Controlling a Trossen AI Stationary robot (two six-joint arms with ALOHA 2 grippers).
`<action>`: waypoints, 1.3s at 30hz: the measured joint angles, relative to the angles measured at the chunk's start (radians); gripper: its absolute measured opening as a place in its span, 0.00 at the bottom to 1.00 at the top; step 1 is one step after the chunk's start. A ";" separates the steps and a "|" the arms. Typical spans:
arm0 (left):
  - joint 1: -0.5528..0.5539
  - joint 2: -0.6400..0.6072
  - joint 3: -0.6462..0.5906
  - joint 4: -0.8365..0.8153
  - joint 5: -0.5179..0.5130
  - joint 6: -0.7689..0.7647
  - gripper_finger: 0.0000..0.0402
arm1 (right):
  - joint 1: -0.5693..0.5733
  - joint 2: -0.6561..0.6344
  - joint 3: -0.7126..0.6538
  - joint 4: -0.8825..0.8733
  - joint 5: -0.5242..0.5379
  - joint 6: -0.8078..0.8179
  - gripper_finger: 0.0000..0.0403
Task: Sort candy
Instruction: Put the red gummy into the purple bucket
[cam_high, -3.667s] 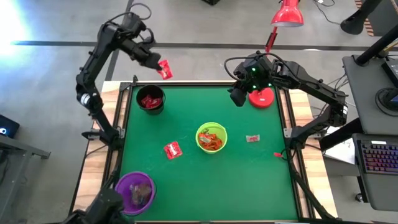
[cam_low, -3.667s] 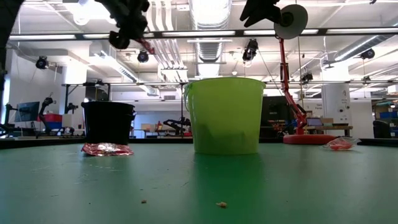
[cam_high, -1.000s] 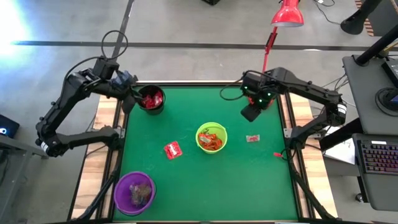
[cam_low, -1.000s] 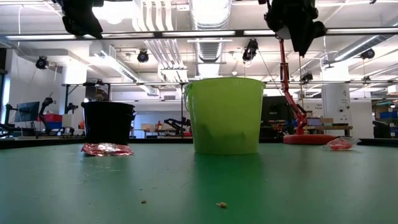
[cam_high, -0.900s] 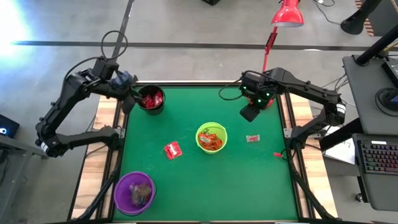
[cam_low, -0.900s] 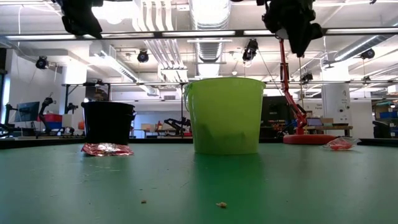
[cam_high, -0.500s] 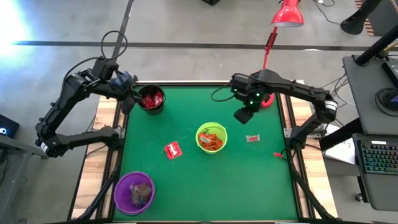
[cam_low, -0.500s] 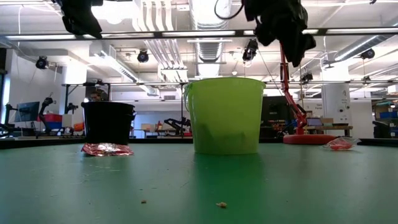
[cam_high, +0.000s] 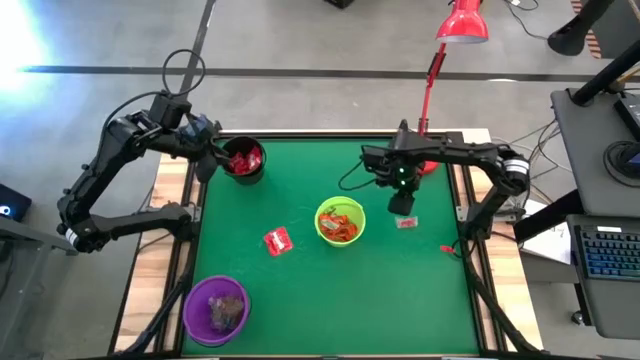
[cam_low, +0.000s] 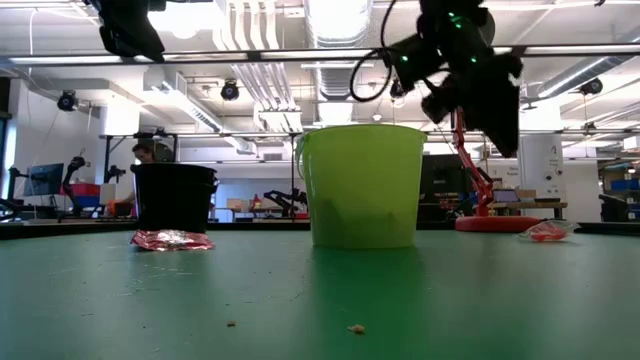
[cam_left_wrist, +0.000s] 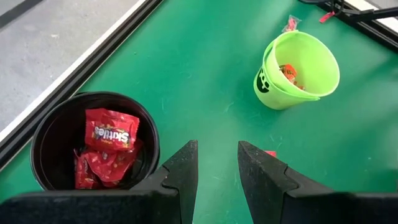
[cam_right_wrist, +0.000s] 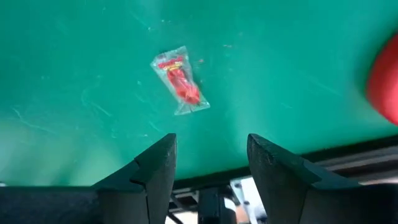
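Green felt covers the table (cam_high: 300, 290). Over its right part hangs the right gripper (cam_right_wrist: 211, 165), fingers spread and empty. Just ahead lies a small clear-wrapped red candy (cam_right_wrist: 180, 88), lengthways toward the claw. The left gripper (cam_left_wrist: 216, 163), parted and empty, waits over the black round bowl (cam_left_wrist: 62, 124).

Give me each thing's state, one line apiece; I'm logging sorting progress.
black bowl: holds red packets
lime-green bowl: holds orange-red candy
purple bowl: holds candy
red packet: loose on table
clear-wrapped candy: loose on table
left gripper: open, empty
right gripper: open, above clear-wrapped candy
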 joint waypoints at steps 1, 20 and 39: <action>0.000 -0.001 0.000 0.000 0.000 -0.003 0.24 | 0.000 -0.015 -0.033 0.025 -0.008 -0.004 0.47; 0.000 0.013 0.000 0.003 0.000 -0.039 0.24 | 0.000 -0.112 -0.465 0.453 -0.045 0.041 0.47; 0.000 0.015 0.000 0.003 0.000 -0.057 0.24 | 0.006 -0.112 -0.590 0.656 -0.075 0.073 0.43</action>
